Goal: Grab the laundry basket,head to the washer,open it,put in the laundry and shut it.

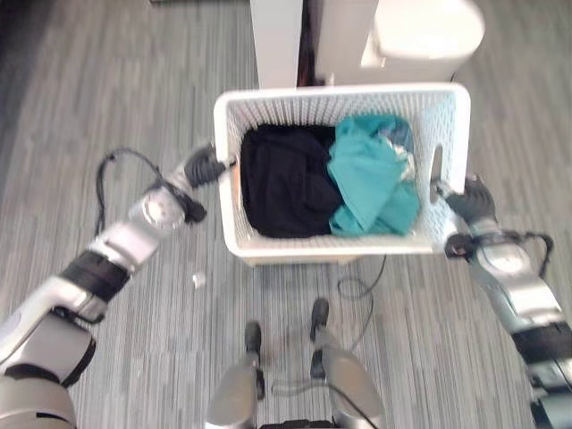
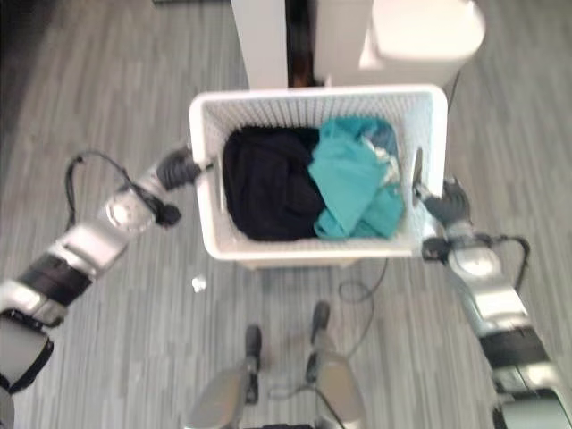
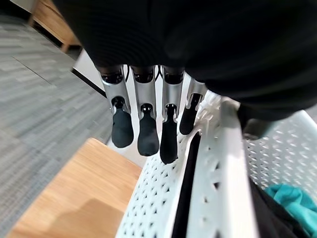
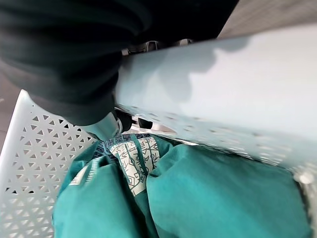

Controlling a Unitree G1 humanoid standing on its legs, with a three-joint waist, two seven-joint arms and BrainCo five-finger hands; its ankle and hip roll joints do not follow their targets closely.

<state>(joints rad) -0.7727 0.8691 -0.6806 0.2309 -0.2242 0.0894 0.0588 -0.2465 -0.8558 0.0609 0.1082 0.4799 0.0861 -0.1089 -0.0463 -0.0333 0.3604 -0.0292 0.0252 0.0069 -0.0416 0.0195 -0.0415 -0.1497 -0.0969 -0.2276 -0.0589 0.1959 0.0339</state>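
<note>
A white perforated laundry basket (image 1: 340, 92) hangs in front of me between my two hands. A black garment (image 1: 281, 183) fills its left half and a teal cloth (image 1: 371, 183) with a patterned piece lies in its right half. My left hand (image 1: 207, 165) is at the basket's left rim; the left wrist view has its fingers (image 3: 148, 134) straight down the outer wall and the thumb over the rim inside. My right hand (image 1: 469, 201) grips the right side at the handle slot, fingers (image 4: 106, 126) tucked under the rim (image 4: 223, 99) above the teal cloth (image 4: 198, 198).
A white appliance with a rounded top (image 1: 420, 36) stands just beyond the basket, beside a white upright panel (image 1: 275, 40). A small white scrap (image 1: 198, 280) lies on the grey striped floor at lower left. A wooden surface (image 3: 79, 193) lies beneath the basket's left wall.
</note>
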